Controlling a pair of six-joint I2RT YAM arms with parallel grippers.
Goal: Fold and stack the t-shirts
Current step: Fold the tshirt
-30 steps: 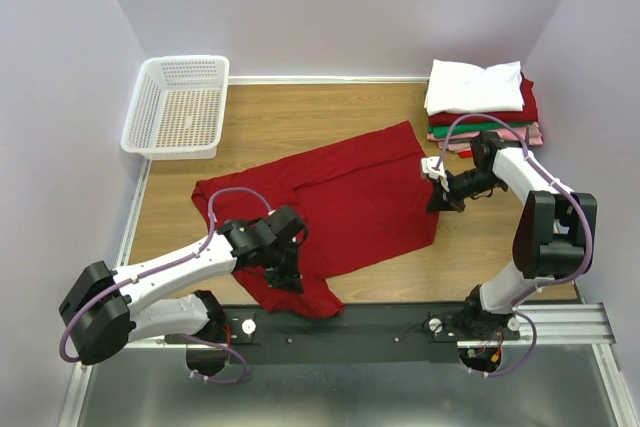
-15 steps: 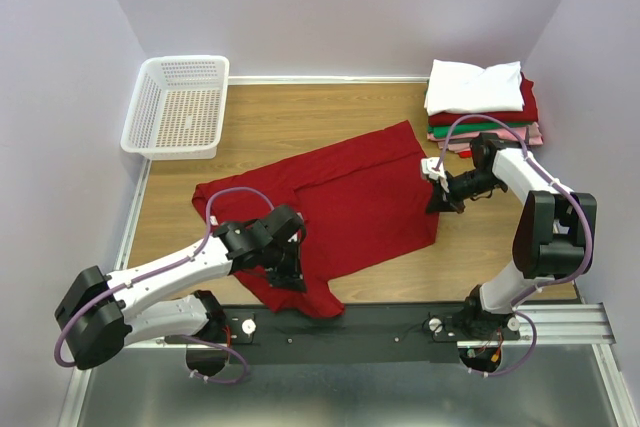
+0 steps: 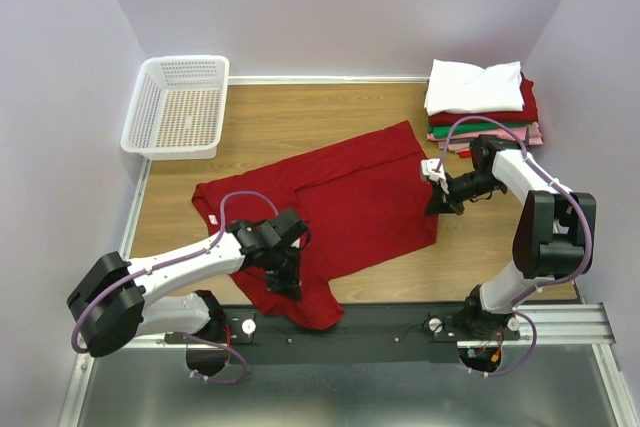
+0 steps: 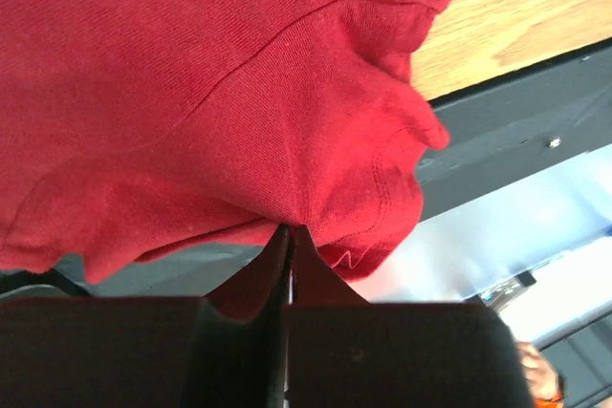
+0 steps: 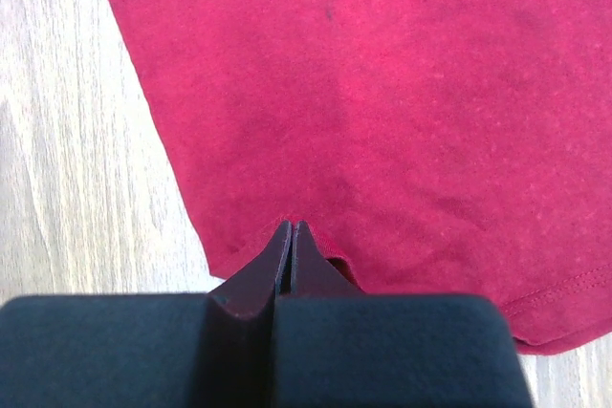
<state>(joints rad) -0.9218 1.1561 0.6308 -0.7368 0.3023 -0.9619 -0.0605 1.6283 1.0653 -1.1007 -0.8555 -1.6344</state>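
1. In the middle of the wooden table (image 3: 300, 122) lies the big red t-shirt (image 3: 350, 197), spread out nearly flat. One sleeve hangs down at the near edge, over the black rail (image 3: 400, 322).
2. At the far right corner sits the stack of folded shirts (image 3: 480, 102), white on top, with red, green and pink under it. The white basket (image 3: 180, 105) is at the far left.
3. The left gripper (image 4: 287, 236) is closed tight, pinching the cloth by the near sleeve. The cloth bunches into a little peak there.
4. The right gripper (image 5: 291, 231) is closed tight too, pinching the right edge of the shirt, close to the hem.
5. The shirt looks soft, thin and light. It will flop, sag and wrinkle, so I think it needs two holds at once.
6. Good places to hold are the edges and corners, where the sewn hem is thicker. A pinch in the middle would just lift a lump.
7. It could slip out of a small pinch, so slow pulls seem best.
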